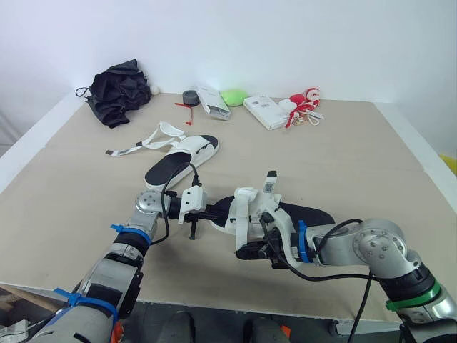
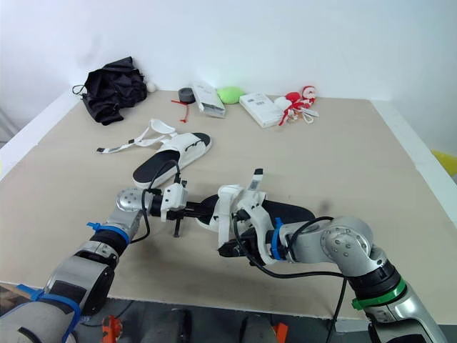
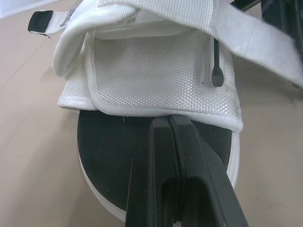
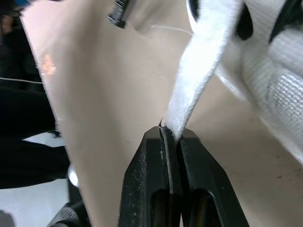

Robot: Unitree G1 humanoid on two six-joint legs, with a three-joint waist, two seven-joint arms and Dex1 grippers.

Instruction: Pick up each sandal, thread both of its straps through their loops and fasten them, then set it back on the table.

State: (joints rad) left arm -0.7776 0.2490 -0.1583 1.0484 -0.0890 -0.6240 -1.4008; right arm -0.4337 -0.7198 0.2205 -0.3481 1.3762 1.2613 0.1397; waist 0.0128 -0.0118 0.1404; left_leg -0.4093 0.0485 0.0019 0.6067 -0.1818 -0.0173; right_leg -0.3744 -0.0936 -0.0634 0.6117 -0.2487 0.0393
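Sandal strap [image 4: 196,71] in right gripper [image 4: 170,133]

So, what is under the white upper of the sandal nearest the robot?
The black footbed runs under the white mesh upper and shows before its edge. Whatever lies further in is covered by the upper and by the strap folded across it.

We saw a white woven sandal with a black sole [image 3: 156,71], a round green lump [image 1: 233,96] and a crumpled black cloth [image 1: 118,89].
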